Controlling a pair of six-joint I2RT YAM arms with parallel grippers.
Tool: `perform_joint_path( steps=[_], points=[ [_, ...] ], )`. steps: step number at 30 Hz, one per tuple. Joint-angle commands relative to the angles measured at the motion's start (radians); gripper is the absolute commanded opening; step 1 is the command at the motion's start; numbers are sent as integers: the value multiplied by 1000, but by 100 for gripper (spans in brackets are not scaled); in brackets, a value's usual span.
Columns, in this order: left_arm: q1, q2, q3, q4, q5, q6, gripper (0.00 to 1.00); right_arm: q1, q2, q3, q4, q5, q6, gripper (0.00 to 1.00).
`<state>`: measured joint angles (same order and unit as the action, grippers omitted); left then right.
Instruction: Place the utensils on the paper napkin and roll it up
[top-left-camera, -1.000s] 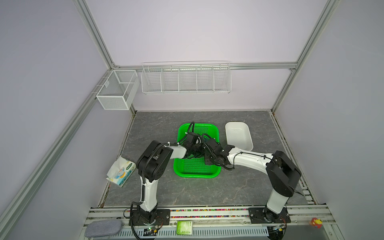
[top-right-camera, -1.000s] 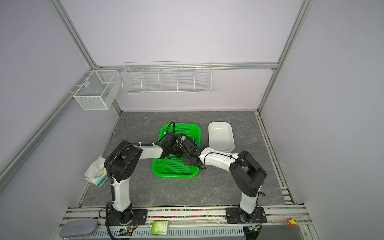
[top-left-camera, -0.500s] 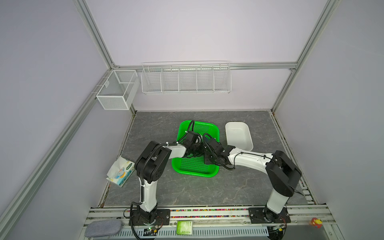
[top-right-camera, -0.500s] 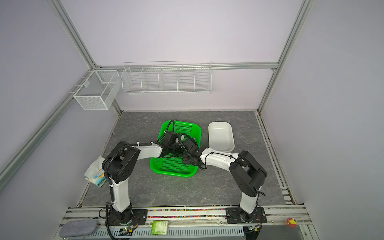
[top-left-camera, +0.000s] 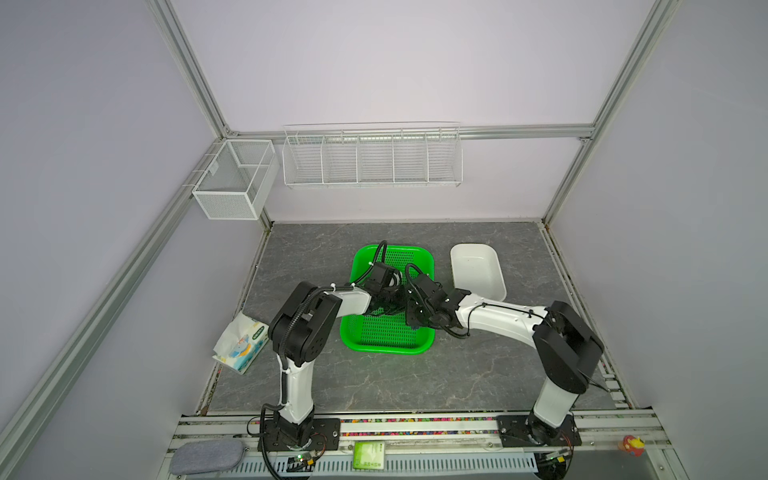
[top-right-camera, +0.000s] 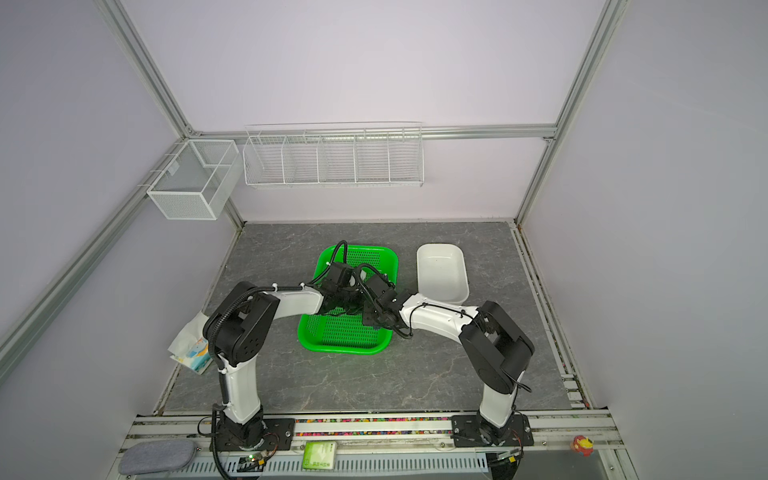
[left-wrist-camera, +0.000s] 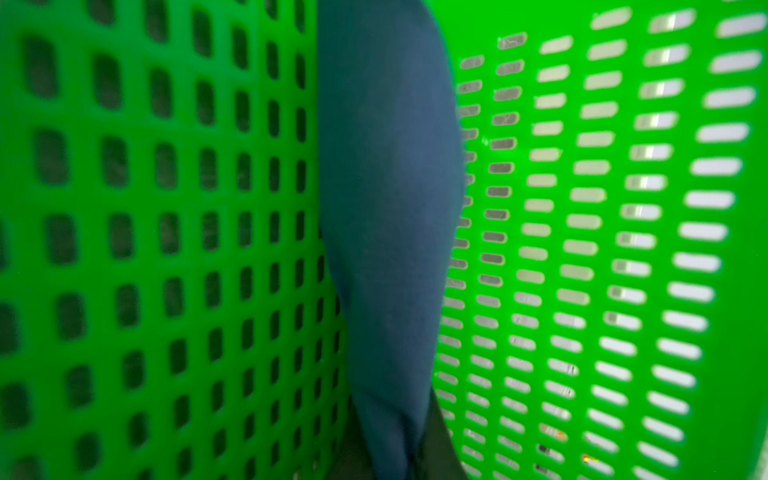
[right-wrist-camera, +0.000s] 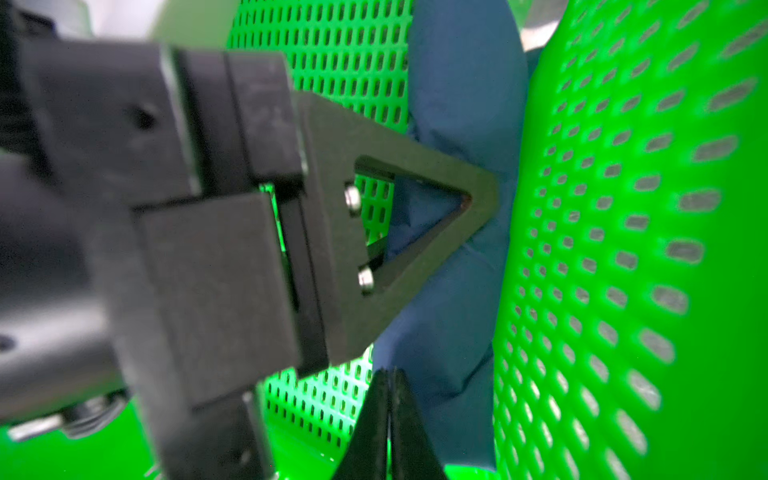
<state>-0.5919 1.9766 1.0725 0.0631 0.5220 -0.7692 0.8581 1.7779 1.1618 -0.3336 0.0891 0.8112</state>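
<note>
The paper napkin (left-wrist-camera: 390, 187) is a dark blue roll lying inside the green basket (top-left-camera: 386, 347), along the foot of one perforated wall. My left gripper (left-wrist-camera: 390, 415) is shut on the roll, which runs out from between its two dark fingers. In the right wrist view the left gripper's triangular finger (right-wrist-camera: 478, 199) presses on the napkin (right-wrist-camera: 457, 104). My right gripper (right-wrist-camera: 388, 376) is shut, jaws together with nothing between them, tips just beside the roll. In both top views the two grippers (top-left-camera: 395, 305) (top-left-camera: 409, 316) meet over the basket middle and cover the napkin. The utensils are hidden.
A white tray (top-left-camera: 478, 272) stands right of the basket. A printed tissue pack (top-left-camera: 241, 343) lies at the left table edge. Wire baskets (top-left-camera: 372, 156) (top-left-camera: 232, 183) hang on the back wall. The basket has open floor in front of and behind both grippers.
The green basket's near end has slid a little to the left and it now sits skewed. The left gripper's jaws have narrowed onto the blue roll. The right gripper stays shut.
</note>
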Motion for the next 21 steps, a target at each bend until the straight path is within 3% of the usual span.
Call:
perform_joint_path(
  steps=[1, 7, 14, 19, 21],
  points=[
    [18, -2, -37, -16, -14, -6, 2, 5, 28, 27, -30, -2, 13, 9],
    [46, 28, -100, 173, 77, -120, 0, 48, 77, 113, -133, 122, 51, 8],
    [49, 17, -102, 143, 65, -104, 0, 71, 136, 151, -185, 170, 87, 7],
    [50, -3, -85, 63, 29, -60, 18, 64, 135, 123, -167, 164, 101, 7],
    [50, -2, -74, 42, 28, -50, 20, 64, 140, 125, -166, 158, 102, 7]
  ],
)
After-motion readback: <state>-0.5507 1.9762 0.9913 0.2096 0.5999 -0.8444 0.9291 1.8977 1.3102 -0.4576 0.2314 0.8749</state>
